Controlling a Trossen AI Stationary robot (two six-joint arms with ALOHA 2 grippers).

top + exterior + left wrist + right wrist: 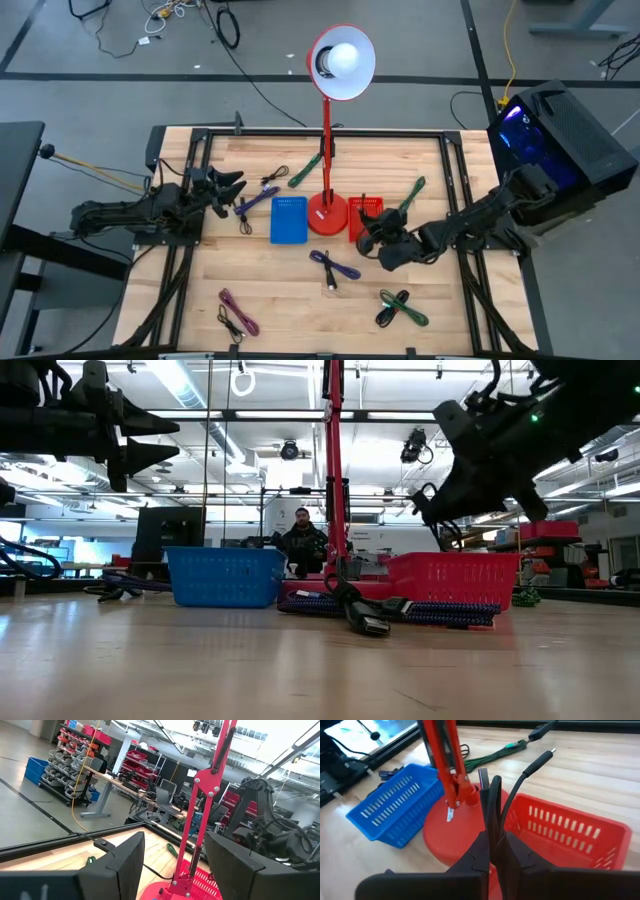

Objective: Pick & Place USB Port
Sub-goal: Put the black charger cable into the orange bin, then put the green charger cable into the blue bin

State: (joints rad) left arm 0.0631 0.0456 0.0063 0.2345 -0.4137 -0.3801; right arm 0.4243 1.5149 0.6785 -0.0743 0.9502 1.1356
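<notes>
My right gripper (496, 839) is shut on a black USB cable (493, 802), over the near edge of the red basket (570, 837), beside the red lamp's base (452, 832). In the high view that gripper (368, 234) sits at the red basket (366, 208). The cable's metal plug (483, 775) and a second black end (540, 762) stick out past the fingers. The blue basket (289, 220) stands left of the lamp base (327, 213). My left gripper (228, 187) waits open at the table's left, raised. My right gripper pinches the black cable between its two fingers (480, 852), at a doubled stretch (495, 822) a little behind the plug. The fingers slant down from the table's right side. Both cable ends stick out beyond the fingertips, clear of the basket.
Loose cables lie on the wooden table: a purple one (335, 268) near the middle, a green-black one (400, 308) front right, a purple one (237, 315) front left, green ones (305, 172) (412, 192) at the back, a purple one (255, 200) by the left gripper. The lamp pole (326, 120) stands between the baskets.
</notes>
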